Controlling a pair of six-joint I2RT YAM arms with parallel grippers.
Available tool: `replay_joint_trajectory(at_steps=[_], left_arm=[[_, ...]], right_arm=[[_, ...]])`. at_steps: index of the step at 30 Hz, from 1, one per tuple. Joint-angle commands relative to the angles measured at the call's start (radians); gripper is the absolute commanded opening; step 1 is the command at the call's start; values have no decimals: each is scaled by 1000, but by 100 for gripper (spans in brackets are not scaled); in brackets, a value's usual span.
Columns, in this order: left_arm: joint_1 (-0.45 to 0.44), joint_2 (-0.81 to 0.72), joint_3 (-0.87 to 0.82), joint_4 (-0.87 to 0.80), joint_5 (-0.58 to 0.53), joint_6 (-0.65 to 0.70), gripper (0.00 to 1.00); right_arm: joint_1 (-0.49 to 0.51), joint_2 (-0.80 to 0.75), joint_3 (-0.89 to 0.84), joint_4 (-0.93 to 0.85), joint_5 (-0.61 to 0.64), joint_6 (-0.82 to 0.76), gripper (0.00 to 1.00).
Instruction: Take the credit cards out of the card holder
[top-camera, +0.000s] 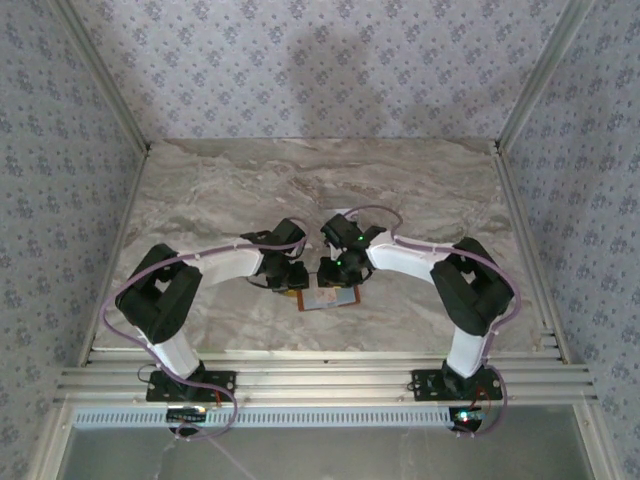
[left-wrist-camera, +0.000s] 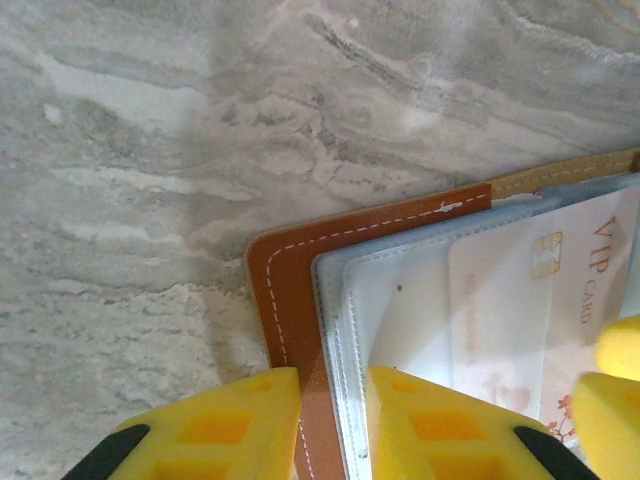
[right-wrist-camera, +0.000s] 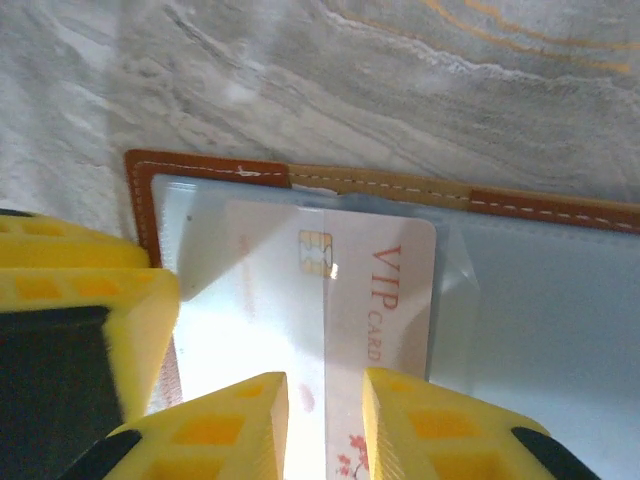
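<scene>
**Wrist views.** The finger bases are cut off by the lower frame edge, and where the yellow tips meet the surface is hard to make out. Whether either gripper clamps, presses or merely straddles cannot be told.

**Left gripper** (left-wrist-camera: 332, 392): the jaws stand a narrow gap apart, astride the stitched brown border of the holder (left-wrist-camera: 285, 290) near one corner. One finger is off the holder over the table (left-wrist-camera: 120, 200). The other is on the clear sleeve (left-wrist-camera: 400, 320) inside the holder.

**Right gripper** (right-wrist-camera: 325, 400): the jaws are likewise a narrow gap apart, over the holder's open face. The card (right-wrist-camera: 385, 290) shows in the gap between them.

**Card:** it is pale, with a gold chip and red "VIP CARD" lettering. It lies flat inside the holder, its far edge just short of the holder's far border. Glare whitens half of it and a sleeve edge crosses it, so how much lies under plastic is unclear.

**Holder:** one end runs out of frame in both wrist views.

**Overhead view.** The holder lies open on the table between the two arms. Both grippers cover its far part, and its near part shows as a small tan and grey patch.
</scene>
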Motion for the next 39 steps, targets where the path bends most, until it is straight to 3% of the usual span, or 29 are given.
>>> replay_joint_trajectory(at_steps=[1,13,30,39], left_arm=[[-9,-31,42,-75,-21,30,26],[-73,20,126,-115,-2,30,23],[-78,110,101,-119,-27,37,20],[-78,121,107,-135,-37,42,18]], right_arm=[[-20,-72,-27,19,-44,-3,29],[-121,-87,-100,71,-156,-17,29],[-141,4,-116,140,-231,-67,28],[-174,25,-182,259,-346,-55,24]])
